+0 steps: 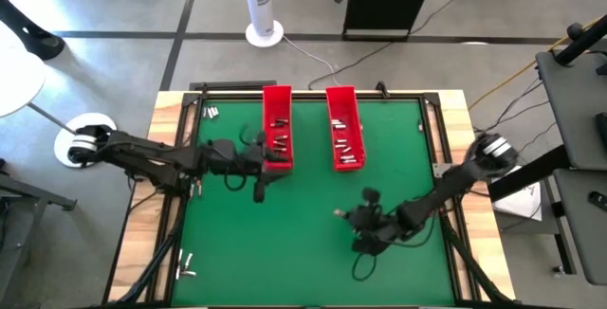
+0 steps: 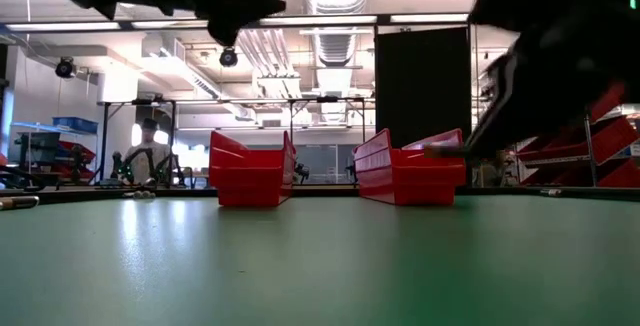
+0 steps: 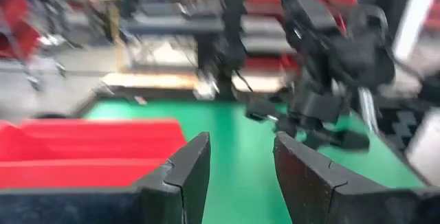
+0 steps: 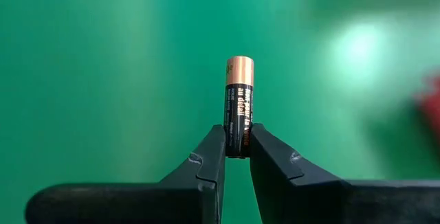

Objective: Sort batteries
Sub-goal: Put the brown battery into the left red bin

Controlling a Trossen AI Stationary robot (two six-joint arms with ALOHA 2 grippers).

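Observation:
My right gripper (image 4: 237,148) is shut on one battery (image 4: 239,100), black with a copper-coloured end. In the high view this gripper (image 1: 340,214) is over the green mat, nearer than the right red tray (image 1: 344,129). My left gripper (image 3: 240,176) is open and holds nothing. It hangs at the near end of the left red tray (image 1: 278,124), its fingers pointing toward the table's right. Several small batteries lie inside both trays. More loose batteries lie on the green mat at far left (image 1: 211,112) and near left (image 1: 187,269). My right gripper pinches the battery by its black end (image 4: 238,145) between the two fingertips. The battery lies along the fingers and sticks out past them, its copper end (image 4: 240,66) pointing away. In the low view the battery (image 2: 432,151) is lifted clear of the mat.
Both red trays stand side by side at the far middle of the green mat (image 1: 285,243), long sides running near to far. A black frame (image 1: 432,138) edges the mat. A white fan base (image 1: 264,32) and cables lie on the floor beyond the table. A person sits far off (image 2: 150,151).

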